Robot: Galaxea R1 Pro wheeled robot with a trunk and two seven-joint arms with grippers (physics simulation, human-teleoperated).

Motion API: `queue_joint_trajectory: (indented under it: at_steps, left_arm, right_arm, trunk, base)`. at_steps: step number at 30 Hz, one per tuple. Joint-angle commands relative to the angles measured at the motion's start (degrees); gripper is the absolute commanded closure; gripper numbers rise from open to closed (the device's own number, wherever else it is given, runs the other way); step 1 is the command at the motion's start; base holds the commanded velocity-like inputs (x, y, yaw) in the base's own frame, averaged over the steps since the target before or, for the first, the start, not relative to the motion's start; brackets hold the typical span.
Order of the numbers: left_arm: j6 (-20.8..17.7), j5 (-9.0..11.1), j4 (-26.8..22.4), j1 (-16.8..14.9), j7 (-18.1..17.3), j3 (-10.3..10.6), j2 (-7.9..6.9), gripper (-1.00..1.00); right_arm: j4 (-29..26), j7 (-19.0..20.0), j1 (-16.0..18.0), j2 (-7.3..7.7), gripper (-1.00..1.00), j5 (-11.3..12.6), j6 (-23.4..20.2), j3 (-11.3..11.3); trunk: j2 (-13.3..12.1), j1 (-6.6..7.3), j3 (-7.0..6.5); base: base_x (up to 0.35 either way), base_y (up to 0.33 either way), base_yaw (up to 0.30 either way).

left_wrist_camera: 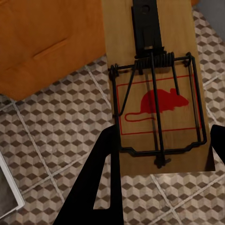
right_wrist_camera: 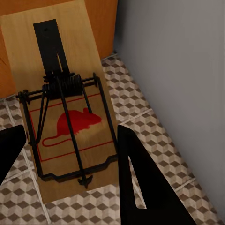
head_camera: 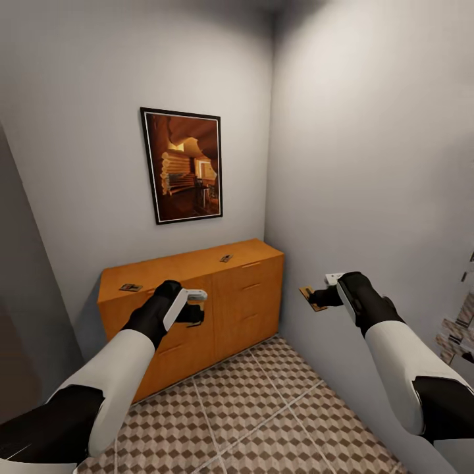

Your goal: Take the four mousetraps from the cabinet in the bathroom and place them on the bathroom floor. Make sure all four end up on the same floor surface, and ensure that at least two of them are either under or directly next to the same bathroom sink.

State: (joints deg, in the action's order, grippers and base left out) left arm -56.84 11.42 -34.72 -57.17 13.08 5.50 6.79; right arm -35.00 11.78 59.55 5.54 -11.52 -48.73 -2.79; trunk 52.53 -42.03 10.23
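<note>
Wooden mousetraps: left gripper [head_camera: 195, 309] grasps one [left_wrist_camera: 157, 89], right gripper [head_camera: 318, 297] another [right_wrist_camera: 61, 103]; two lie on the cabinet [head_camera: 197, 309] at twelve o'clock.

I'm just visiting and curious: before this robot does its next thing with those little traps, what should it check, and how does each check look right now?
1. Left gripper holds a mousetrap: ok.
2. Right gripper holds a second mousetrap: ok.
3. Two traps, one and another, remain on the cabinet: not ok, pending.
4. Bathroom floor ahead bare for placing: ok.
5. Sink location: cannot tell.
</note>
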Motion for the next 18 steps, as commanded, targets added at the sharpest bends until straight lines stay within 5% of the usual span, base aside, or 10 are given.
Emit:
queue_joint_trajectory:
  at_steps: [1, 18]
  left_arm:
    - [-0.09, 0.61, 0.10, -0.05, 0.54, 0.21, -0.02, 1.00]
    - [0.07, 0.63, 0.70, -0.05, 0.57, 0.21, -0.02, 1.00]
  right_arm:
    - [-0.07, 0.52, 0.04, -0.02, 1.00, -0.61, -0.21, -0.20]
    - [-0.07, 0.44, 0.04, -0.05, 1.00, -0.55, -0.26, -0.20]
  trunk:
    - [0.07, -0.01, 0.09]
    - [0.07, -0.01, 0.09]
  base:
    - [-0.002, 0.000, 0.000]
    - [0.000, 0.000, 0.000]
